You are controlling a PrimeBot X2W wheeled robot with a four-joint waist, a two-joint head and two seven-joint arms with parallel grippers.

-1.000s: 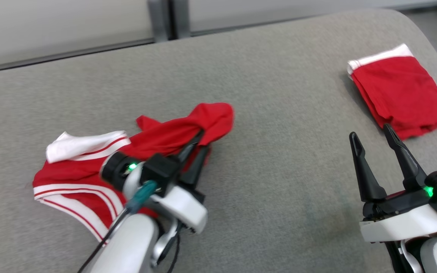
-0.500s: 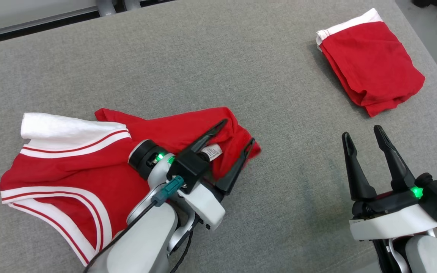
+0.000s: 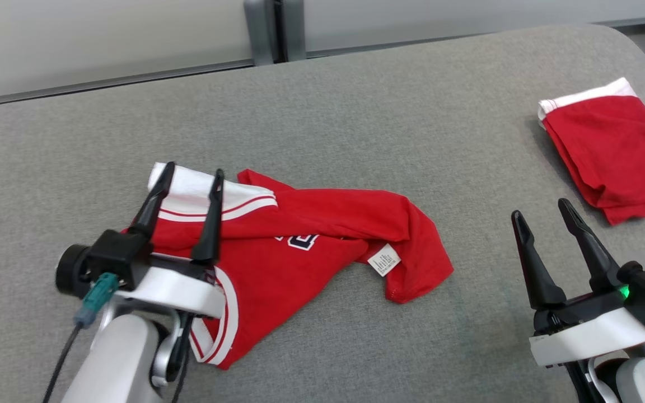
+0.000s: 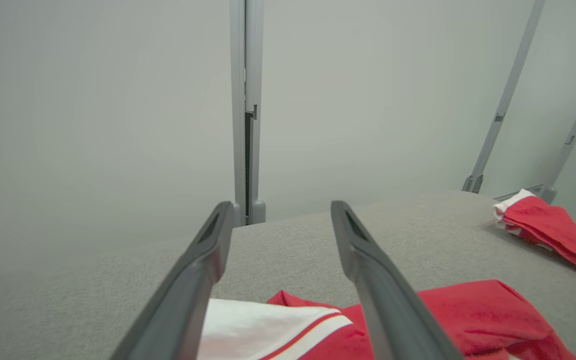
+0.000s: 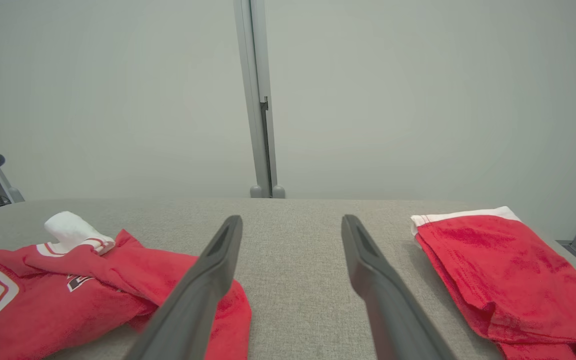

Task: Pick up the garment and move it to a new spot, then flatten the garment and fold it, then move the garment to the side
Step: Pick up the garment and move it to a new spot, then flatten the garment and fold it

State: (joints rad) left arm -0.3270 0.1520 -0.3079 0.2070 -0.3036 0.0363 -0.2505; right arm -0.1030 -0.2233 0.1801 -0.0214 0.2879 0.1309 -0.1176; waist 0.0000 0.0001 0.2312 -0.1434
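The garment [image 3: 322, 224], a red shirt with white trim, lies crumpled on the grey padded table [image 3: 356, 112], with a white label showing near its right hem. My left gripper [image 3: 194, 170] stands open over the shirt's left end with its white sleeve, holding nothing. In the left wrist view the open left gripper [image 4: 280, 209] points past the garment [image 4: 468, 310] lying below it. My right gripper [image 3: 541, 210] is open at the lower right, apart from the shirt. The right wrist view has the right gripper [image 5: 293, 220] open, with the garment [image 5: 93, 285] to its left.
A second red garment [image 3: 608, 151], folded, with a white band, lies near the table's right edge; this folded garment [image 5: 493, 270] also lies right of the right fingers. A pale wall with a grey post [image 3: 272, 28] runs behind the table. Bare grey surface separates the two garments.
My left gripper has opened and let go of the garment, then drawn back toward the garment's left end. The garment still lies crumpled on the table. The head camera has shifted too.
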